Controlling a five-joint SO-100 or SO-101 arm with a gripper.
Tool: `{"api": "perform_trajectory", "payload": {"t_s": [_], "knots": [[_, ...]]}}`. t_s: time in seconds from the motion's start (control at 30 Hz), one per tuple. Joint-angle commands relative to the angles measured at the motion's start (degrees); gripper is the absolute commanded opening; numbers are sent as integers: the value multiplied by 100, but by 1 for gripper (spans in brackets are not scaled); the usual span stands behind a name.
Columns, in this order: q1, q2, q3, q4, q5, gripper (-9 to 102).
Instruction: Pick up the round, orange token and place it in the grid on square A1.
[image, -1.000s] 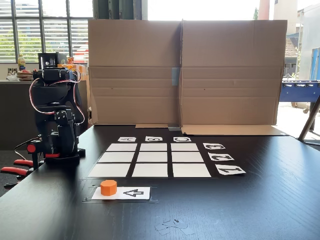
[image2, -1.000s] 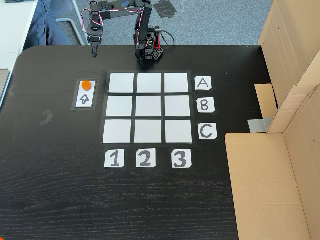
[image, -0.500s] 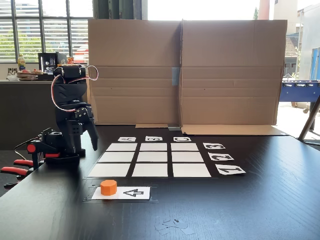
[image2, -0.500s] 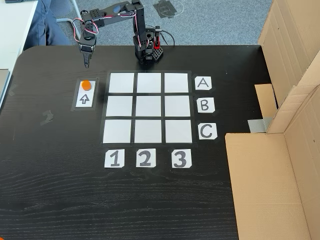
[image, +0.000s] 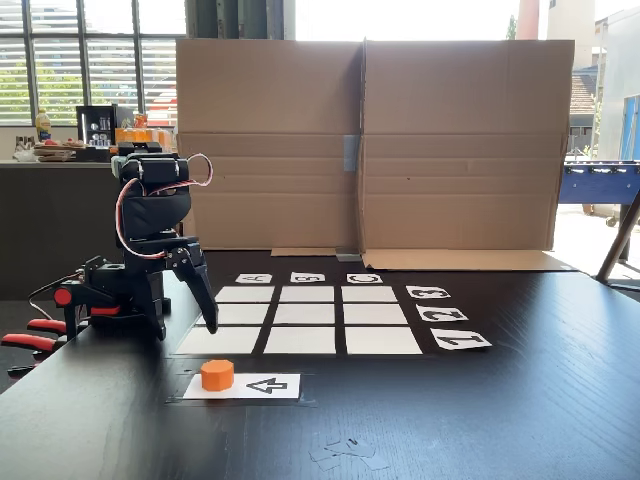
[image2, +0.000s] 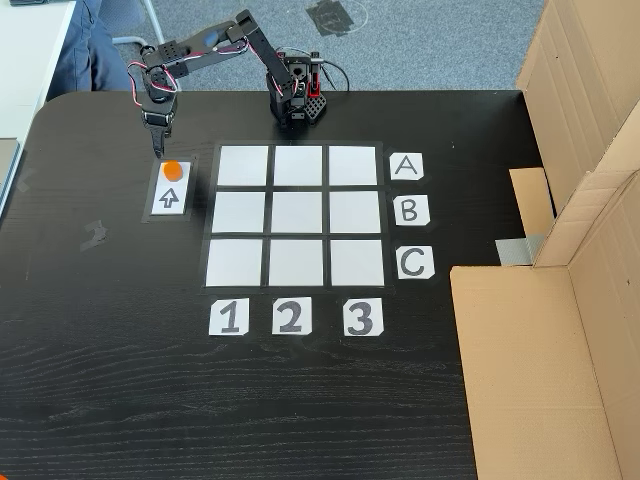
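Note:
The round, orange token (image: 217, 374) (image2: 172, 170) sits on one end of a white card with a black arrow (image: 268, 385) (image2: 170, 198), beside the grid (image: 300, 318) (image2: 297, 215). Square A1 (image: 220, 341) (image2: 243, 166) is the bare white corner cell nearest the token. My gripper (image: 186, 333) (image2: 157, 146) hangs over the table just behind the token, toward the arm's base. It does not touch the token. Its jaws are spread in an upside-down V with nothing between them.
The arm's base (image: 105, 300) (image2: 295, 97) is clamped at the table edge by red-handled clamps (image: 30, 340). A tall cardboard wall (image: 370, 150) (image2: 570, 300) stands past the 3 column. Scraps of clear tape (image: 345, 450) lie near the front edge.
The arm has swung out from near its base toward the token and come down. The jaws, partly open a second ago, now stand wider apart.

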Motion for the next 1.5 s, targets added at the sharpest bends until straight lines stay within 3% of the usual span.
{"api": "perform_trajectory", "payload": {"t_s": [0.0, 1.47], "knots": [[-123, -79, -378, 0, 53, 30], [-773, -1433, -1028, -35, 132, 30]]}}
